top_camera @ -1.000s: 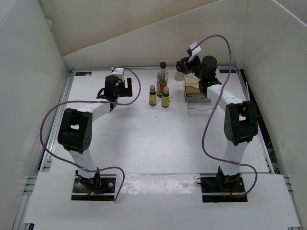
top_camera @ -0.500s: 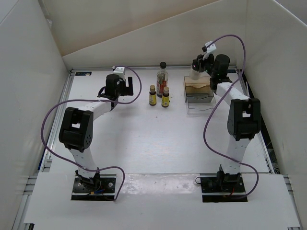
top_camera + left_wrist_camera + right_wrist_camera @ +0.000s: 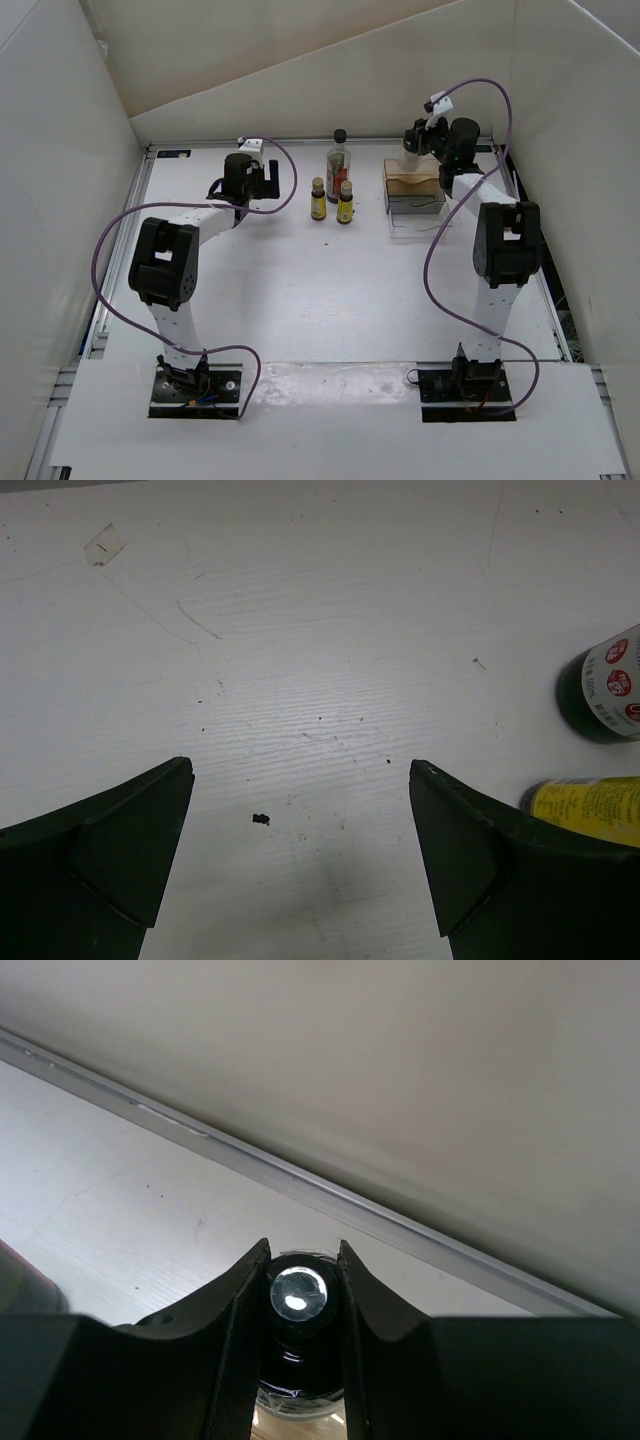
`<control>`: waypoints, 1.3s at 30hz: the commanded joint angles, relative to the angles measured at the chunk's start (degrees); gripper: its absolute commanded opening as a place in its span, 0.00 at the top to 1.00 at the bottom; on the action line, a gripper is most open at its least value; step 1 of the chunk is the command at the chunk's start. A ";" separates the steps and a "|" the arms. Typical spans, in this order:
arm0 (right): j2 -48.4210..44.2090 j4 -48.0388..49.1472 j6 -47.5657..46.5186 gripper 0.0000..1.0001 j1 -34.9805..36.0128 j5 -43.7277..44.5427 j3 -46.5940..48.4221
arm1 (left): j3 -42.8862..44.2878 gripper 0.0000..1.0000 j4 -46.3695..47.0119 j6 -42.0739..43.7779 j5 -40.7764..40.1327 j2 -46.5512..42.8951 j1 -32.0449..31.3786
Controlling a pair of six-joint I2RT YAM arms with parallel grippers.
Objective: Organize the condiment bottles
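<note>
The tall clear bottle with a red and white label and a black cap (image 3: 338, 165) stands at the back middle of the table. Two tiny yellow-labelled bottles with brown caps (image 3: 318, 199) (image 3: 345, 201) stand side by side just in front of it. My left gripper (image 3: 262, 178) is open and empty to their left. Its wrist view shows the tall bottle's base (image 3: 605, 685) and one yellow-labelled bottle (image 3: 590, 805) at the right edge. My right gripper (image 3: 414, 138) is shut on the black cap of the short bottle (image 3: 298, 1295), held over the back of a small rack (image 3: 420, 205).
The back wall and a metal rail (image 3: 330, 1195) run close behind the right gripper. White side walls enclose the table (image 3: 300, 290). A purple cable loops from each arm.
My right gripper has carried the short bottle to the right and back, from left of the rack to over its rear edge. The left arm has barely shifted.
</note>
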 commanded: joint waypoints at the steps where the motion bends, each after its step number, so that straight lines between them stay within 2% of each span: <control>1: -2.22 8.31 0.49 1.00 -1.00 0.77 -1.71 | 2.49 0.00 0.07 0.05 0.85 -0.18 -0.44; 10: -2.75 12.27 1.81 1.00 -2.23 1.12 -5.94 | 3.19 0.00 0.15 0.23 0.76 0.52 -0.62; 39: 3.58 12.80 0.22 1.00 -5.57 0.15 -4.63 | 6.35 0.00 0.59 0.23 1.11 5.18 -0.97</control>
